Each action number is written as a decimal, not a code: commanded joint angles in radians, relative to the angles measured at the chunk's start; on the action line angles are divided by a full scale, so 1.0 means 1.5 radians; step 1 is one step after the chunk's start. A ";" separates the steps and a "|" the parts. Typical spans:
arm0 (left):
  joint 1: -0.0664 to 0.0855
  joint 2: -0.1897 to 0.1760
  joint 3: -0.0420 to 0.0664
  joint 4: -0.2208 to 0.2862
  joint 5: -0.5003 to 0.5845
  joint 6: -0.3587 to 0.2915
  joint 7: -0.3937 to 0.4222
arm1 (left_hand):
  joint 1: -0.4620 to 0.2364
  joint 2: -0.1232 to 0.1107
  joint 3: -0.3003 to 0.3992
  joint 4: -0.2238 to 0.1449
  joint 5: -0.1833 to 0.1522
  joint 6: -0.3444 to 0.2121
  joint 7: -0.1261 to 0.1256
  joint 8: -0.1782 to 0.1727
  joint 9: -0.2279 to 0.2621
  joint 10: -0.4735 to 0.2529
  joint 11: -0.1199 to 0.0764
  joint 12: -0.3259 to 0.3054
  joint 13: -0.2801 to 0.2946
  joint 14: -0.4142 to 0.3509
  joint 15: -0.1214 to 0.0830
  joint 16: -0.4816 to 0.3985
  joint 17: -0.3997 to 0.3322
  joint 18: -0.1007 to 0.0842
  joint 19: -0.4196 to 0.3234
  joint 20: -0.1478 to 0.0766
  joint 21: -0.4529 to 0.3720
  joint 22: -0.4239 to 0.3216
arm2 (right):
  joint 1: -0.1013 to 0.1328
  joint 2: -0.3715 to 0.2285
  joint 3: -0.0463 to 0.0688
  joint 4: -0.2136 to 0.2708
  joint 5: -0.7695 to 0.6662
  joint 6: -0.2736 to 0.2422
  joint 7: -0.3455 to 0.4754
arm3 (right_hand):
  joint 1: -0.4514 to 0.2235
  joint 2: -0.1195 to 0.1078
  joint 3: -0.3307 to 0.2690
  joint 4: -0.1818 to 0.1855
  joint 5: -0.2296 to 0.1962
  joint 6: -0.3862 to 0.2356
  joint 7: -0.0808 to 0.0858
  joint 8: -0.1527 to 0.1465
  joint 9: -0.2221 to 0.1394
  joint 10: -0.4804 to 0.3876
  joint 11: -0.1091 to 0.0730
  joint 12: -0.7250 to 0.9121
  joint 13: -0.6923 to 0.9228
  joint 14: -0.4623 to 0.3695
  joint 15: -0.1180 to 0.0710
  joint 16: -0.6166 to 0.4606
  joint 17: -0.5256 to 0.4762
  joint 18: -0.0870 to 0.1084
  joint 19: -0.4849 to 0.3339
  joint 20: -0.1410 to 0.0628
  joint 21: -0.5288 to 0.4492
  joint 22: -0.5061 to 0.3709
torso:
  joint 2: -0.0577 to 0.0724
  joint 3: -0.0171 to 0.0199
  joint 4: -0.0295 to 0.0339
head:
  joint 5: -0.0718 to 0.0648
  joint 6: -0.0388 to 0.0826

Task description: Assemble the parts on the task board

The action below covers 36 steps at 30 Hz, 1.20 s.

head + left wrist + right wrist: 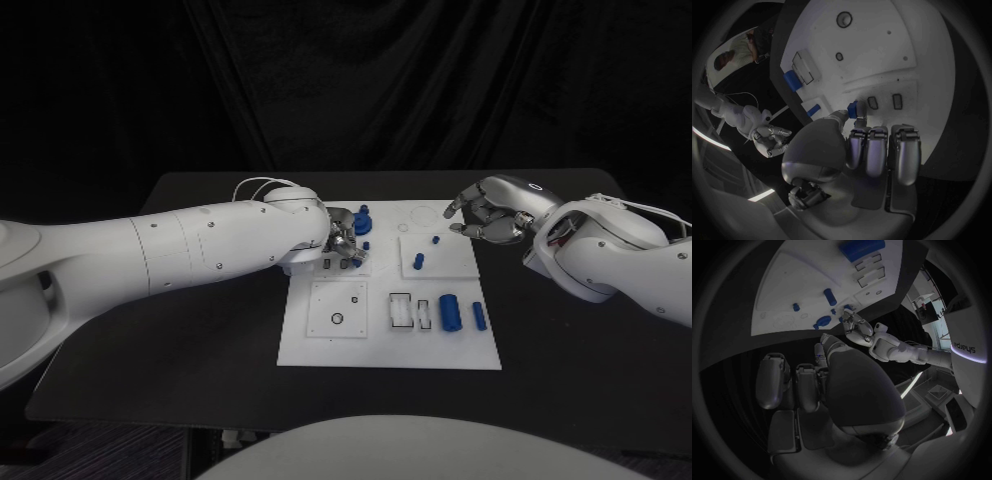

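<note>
The left hand [340, 243] is over the far-left part of the task board [389, 350]. The left wrist view shows what the head view partly hides: a small blue part [854, 109] pinched between the thumb and a finger, just beside two dark rectangular slots [884, 102] in the board, with the other fingers [878, 150] curled side by side below it. In the head view the arm partly covers that grip, and a small blue pin shows beside the hand, with a blue knob-topped peg [362, 219] standing just beyond it.

The right hand [483, 220] hovers off the board's far-right edge, above the black table [577, 340]. In the right wrist view its fingers [804, 385] are curled in toward the palm and nothing shows between them.

Out on the board, the head view shows two short blue pins [418, 261] on the far-right panel, and a thick blue cylinder [450, 311] beside a slimmer blue rod [479, 316] on the near-right part, next to two rectangular outlined recesses [408, 310]. On the near-left panel is a small dark ring [336, 319]. The right wrist view adds the left hand seen from across the board, just beside the blue peg.
</note>
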 commanded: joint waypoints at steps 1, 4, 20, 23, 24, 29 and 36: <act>-0.003 0.000 0.000 0.001 0.000 0.014 0.000 | -0.003 -0.012 0.025 -0.007 0.011 0.007 -0.001 -0.005 0.006 0.069 -0.001 0.002 0.175 0.071 -0.001 -0.003 0.176 -0.009 0.070 -0.002 -0.002 0.176 | -0.002 0.001 0.000 -0.002 -0.001 0.008 -0.014 | 0.001 0.005 0.004 0.000 0.005 0.002 0.002 -0.003 -0.001 0.030 0.004 -0.004 0.133 0.047 0.004 -0.004 0.104 0.002 -0.001 0.002 -0.004 0.111 | 0.000 -0.0001 -0.0003 | 0.000 0.000; -0.003 -0.001 0.000 0.003 0.000 0.013 -0.001 | -0.011 -0.025 0.059 -0.015 0.020 0.008 -0.001 -0.009 0.015 0.069 -0.001 0.002 0.175 0.071 -0.001 -0.003 0.176 -0.009 0.070 -0.002 -0.002 0.176 | -0.002 0.001 0.000 -0.002 -0.001 0.010 -0.016 | 0.001 0.005 0.004 0.000 0.005 0.002 0.002 -0.003 -0.001 0.030 0.004 -0.004 0.133 0.047 0.004 -0.004 0.104 0.002 -0.001 0.002 -0.004 0.111 | 0.000 -0.0002 0.0005 | 0.000 0.000; -0.004 -0.010 0.000 0.010 0.000 -0.003 -0.006 | -0.054 -0.061 0.184 -0.067 0.044 0.016 0.000 -0.016 0.053 0.069 -0.001 0.002 0.175 0.071 -0.001 -0.003 0.176 -0.009 0.070 -0.002 -0.002 0.176 | -0.003 0.001 0.001 -0.005 -0.001 0.018 -0.022 | 0.002 0.005 0.006 0.000 0.006 0.002 0.002 -0.004 -0.002 0.026 0.005 -0.006 0.130 0.045 0.005 -0.008 0.100 0.003 -0.003 0.003 -0.010 0.109 | 0.000 -0.0005 0.0002 | 0.001 0.000; -0.004 -0.014 0.000 0.012 0.000 -0.008 -0.008 | -0.058 -0.062 0.189 -0.068 0.043 0.017 0.000 -0.016 0.055 0.069 -0.001 0.002 0.175 0.071 -0.001 -0.003 0.176 -0.009 0.070 -0.002 -0.002 0.176 | -0.003 0.001 0.001 -0.006 -0.001 0.020 -0.023 | 0.002 0.006 0.006 -0.001 0.006 0.002 0.002 -0.004 -0.002 0.025 0.005 -0.007 0.129 0.045 0.005 -0.009 0.099 0.003 -0.004 0.003 -0.011 0.108 | 0.000 -0.0005 0.0004 | 0.002 0.000; -0.004 -0.016 0.000 0.013 0.000 -0.010 -0.009 | -0.060 -0.062 0.192 -0.070 0.042 0.018 0.000 -0.016 0.057 0.069 -0.001 0.002 0.175 0.071 -0.001 -0.003 0.176 -0.009 0.070 -0.002 -0.002 0.176 | -0.003 0.001 0.001 -0.006 -0.001 0.021 -0.024 | 0.002 0.006 0.006 -0.001 0.006 0.002 0.002 -0.004 -0.002 0.025 0.005 -0.007 0.129 0.045 0.005 -0.009 0.099 0.003 -0.004 0.003 -0.011 0.108 | 0.000 -0.0004 0.0002 | 0.002 0.000; -0.004 -0.026 0.000 0.020 0.000 -0.026 -0.015 | -0.068 -0.064 0.199 -0.073 0.039 0.022 -0.001 -0.016 0.061 0.069 -0.002 0.002 0.175 0.071 -0.002 -0.003 0.176 -0.009 0.070 -0.002 -0.002 0.176 | -0.004 0.000 0.001 -0.006 -0.001 0.023 -0.026 | 0.002 0.006 0.006 -0.001 0.006 0.002 0.003 -0.004 -0.003 0.024 0.006 -0.008 0.127 0.044 0.006 -0.012 0.096 0.004 -0.006 0.003 -0.015 0.107 | -0.001 -0.0007 0.0005 | 0.004 0.000; -0.004 -0.039 0.000 0.030 0.000 -0.039 -0.024 | -0.077 -0.066 0.207 -0.077 0.036 0.028 -0.003 -0.016 0.065 0.069 -0.004 0.002 0.175 0.071 -0.003 -0.003 0.176 -0.009 0.070 -0.003 -0.002 0.176 | -0.004 0.000 0.001 -0.007 -0.001 0.026 -0.028 | 0.002 0.006 0.007 -0.001 0.007 0.002 0.003 -0.004 -0.003 0.022 0.006 -0.009 0.126 0.043 0.006 -0.013 0.094 0.005 -0.007 0.004 -0.017 0.106 | -0.001 -0.0007 0.0006 | 0.005 0.000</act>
